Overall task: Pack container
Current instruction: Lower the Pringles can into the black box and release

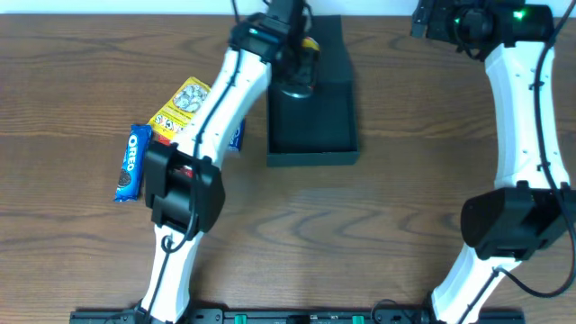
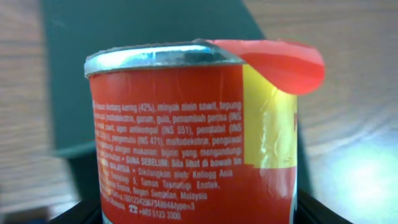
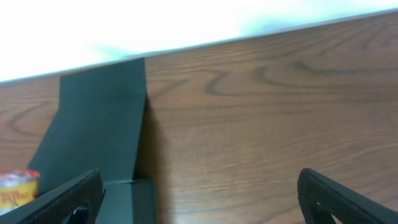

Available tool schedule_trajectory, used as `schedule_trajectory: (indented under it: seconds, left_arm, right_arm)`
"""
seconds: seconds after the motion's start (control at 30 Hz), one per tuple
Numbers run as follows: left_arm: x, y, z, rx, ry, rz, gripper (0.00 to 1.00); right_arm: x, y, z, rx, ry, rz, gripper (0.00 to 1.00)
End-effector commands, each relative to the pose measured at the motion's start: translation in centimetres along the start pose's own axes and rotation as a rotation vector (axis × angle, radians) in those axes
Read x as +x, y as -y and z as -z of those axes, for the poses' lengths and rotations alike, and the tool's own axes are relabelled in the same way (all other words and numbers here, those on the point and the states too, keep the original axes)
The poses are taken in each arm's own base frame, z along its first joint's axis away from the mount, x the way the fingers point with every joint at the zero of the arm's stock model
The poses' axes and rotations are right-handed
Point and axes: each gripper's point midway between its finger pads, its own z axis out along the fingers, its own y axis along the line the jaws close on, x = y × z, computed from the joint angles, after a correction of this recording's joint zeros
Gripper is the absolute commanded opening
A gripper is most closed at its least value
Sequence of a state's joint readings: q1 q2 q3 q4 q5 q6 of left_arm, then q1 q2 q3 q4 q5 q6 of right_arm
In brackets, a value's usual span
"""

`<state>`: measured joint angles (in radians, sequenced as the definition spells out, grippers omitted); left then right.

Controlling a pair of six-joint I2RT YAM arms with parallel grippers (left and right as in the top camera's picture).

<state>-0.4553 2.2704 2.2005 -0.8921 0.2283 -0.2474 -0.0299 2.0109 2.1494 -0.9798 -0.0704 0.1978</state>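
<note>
On the table (image 1: 405, 180), the container (image 1: 324, 135) lies under the left gripper (image 1: 295, 76) clamping a red can (image 2: 186, 137); right gripper (image 3: 199, 193) gapes.

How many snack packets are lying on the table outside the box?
3. Blue Oreo packet at far left; yellow packet beside it, partly under the left arm; a blue packet edge peeking out right of that arm. Others may be hidden.

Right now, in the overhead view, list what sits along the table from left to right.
Oreo packet → yellow snack packet → container → right arm. The left arm crosses several of these, so it is left out.
</note>
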Motion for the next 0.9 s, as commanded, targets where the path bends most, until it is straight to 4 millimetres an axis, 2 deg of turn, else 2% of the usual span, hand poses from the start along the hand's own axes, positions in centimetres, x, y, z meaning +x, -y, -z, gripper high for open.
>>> schedule_trajectory:
  seconds: [0.0, 0.07, 0.23, 0.43, 0.63, 0.87]
  left_arm:
    - [0.8, 1.8, -0.4, -0.007, -0.009, 0.056, 0.64]
    - [2.0, 3.2, -1.1, -0.005, -0.033, 0.066, 0.64]
    - [4.2, 4.9, -2.3, -0.025, -0.076, 0.120, 0.67]
    - [6.6, 6.2, -4.6, -0.037, -0.134, 0.161, 0.67]
    - [7.5, 6.5, -5.3, -0.049, -0.158, 0.203, 0.66]
    - [7.8, 6.6, -5.6, -0.050, -0.169, 0.242, 0.70]
  right_arm:
    - [-0.2, 2.7, -0.3, 0.069, 0.005, -0.042, 0.99]
    - [-0.8, 4.2, -0.2, 0.099, 0.022, -0.064, 0.99]
    - [-2.5, 7.1, 0.3, 0.131, 0.087, -0.136, 0.99]
    - [-3.4, 9.1, 0.6, 0.150, 0.125, -0.160, 0.99]
    - [-3.5, 11.1, 1.0, 0.172, 0.128, -0.188, 0.99]
    - [-3.5, 11.2, 1.0, 0.166, 0.129, -0.192, 0.99]
